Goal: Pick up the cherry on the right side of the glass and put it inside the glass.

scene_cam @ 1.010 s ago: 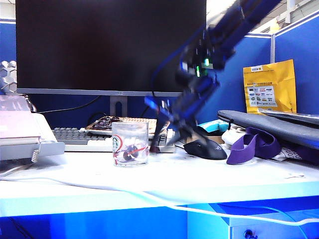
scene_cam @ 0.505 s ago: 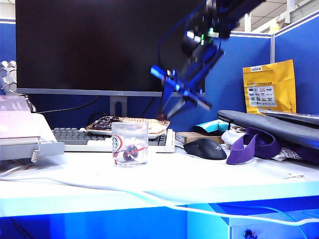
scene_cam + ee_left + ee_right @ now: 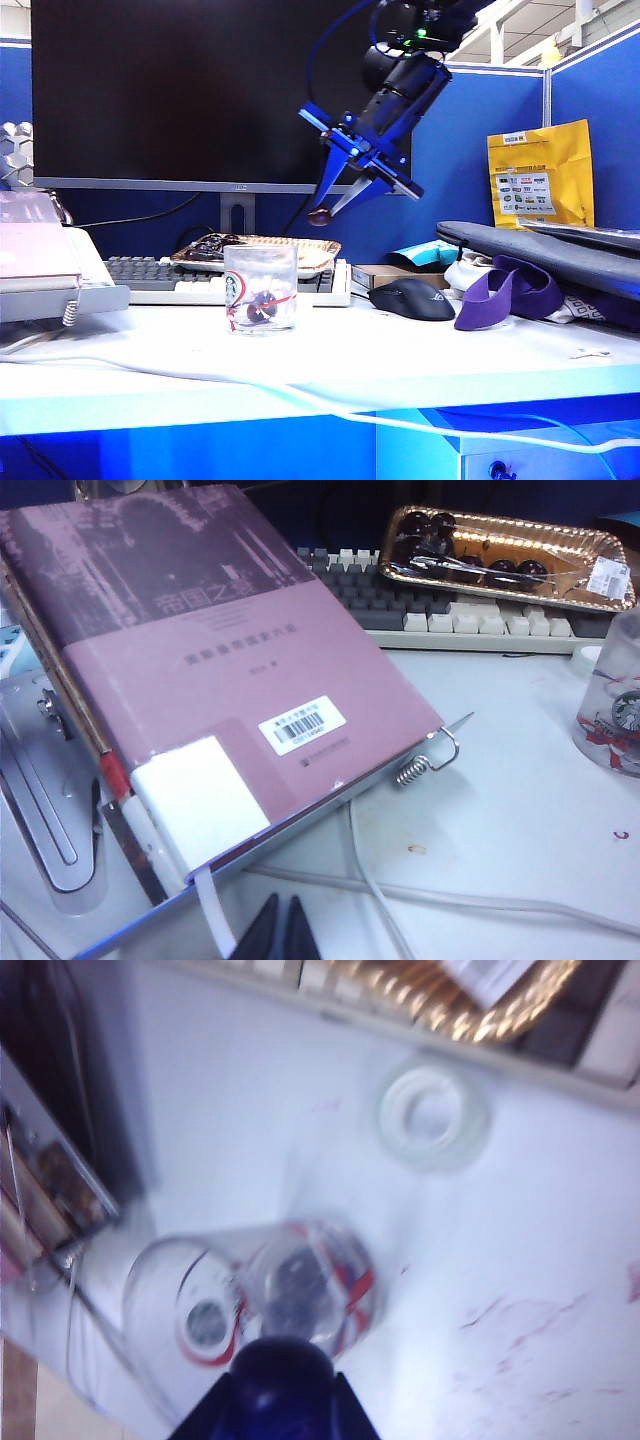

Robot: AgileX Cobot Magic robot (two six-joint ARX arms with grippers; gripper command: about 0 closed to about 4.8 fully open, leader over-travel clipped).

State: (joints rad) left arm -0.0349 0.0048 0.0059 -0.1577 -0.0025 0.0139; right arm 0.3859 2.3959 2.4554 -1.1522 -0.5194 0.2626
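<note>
Exterior view showed the right gripper point(image 3: 322, 214) half-closed on the cherry point(image 3: 320, 216), raised above and right of the glass point(image 3: 260, 288), likely to clear its rim. Left gripper point(image 3: 281, 927) rested shut near a book point(image 3: 200, 670), apparently empty.

A black mouse point(image 3: 411, 298) lay on the counter point(image 3: 330, 355) below the right hand point(image 3: 322, 214), a purple strap point(image 3: 505, 290) beyond it; a keyboard point(image 3: 190, 278) and dark monitor point(image 3: 220, 95) stood behind.
</note>
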